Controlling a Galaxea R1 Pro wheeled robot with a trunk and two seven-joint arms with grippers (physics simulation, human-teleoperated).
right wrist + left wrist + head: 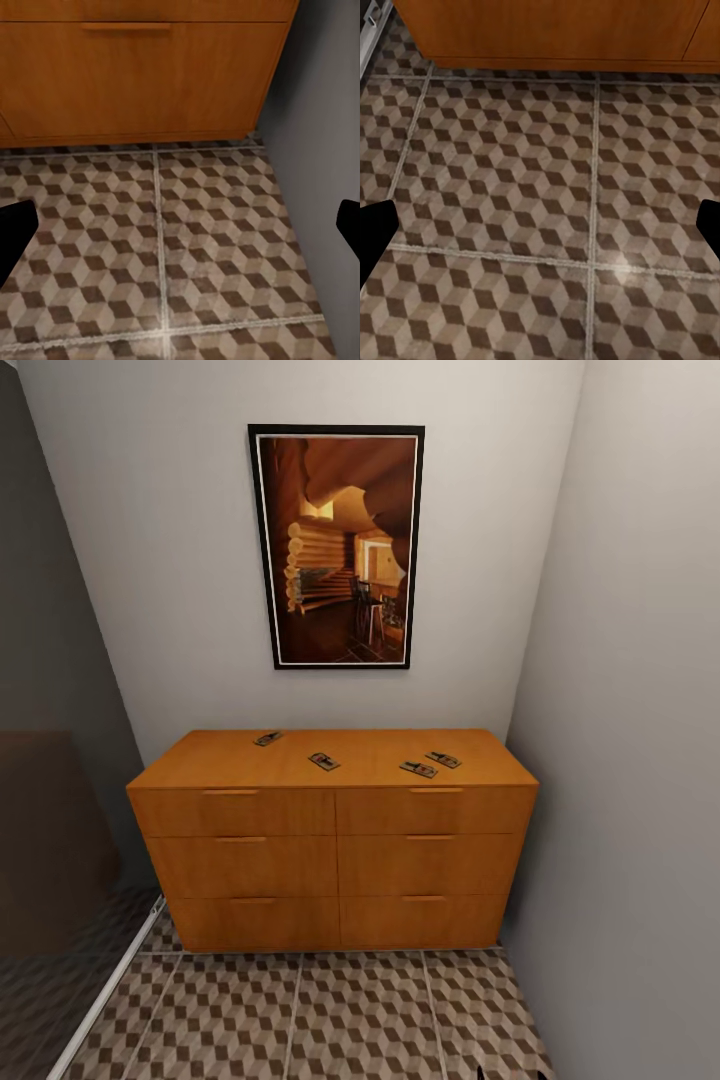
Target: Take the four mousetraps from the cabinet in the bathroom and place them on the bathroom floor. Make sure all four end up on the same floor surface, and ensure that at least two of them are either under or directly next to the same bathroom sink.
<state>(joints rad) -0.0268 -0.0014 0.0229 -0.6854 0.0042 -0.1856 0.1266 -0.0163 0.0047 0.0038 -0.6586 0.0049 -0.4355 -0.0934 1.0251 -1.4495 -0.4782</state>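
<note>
1. Four mousetraps lie flat on top of the cabinet: one far left, one nearer the middle, and two close together at the right.
2. Each looks light, stiff and thin; its metal spring could snap, so gripping the board's long edges seems safest.
3. The left gripper and the right gripper both hang wide open and empty above the bathroom floor.
4. One framed picture hangs on the wall above.
</note>
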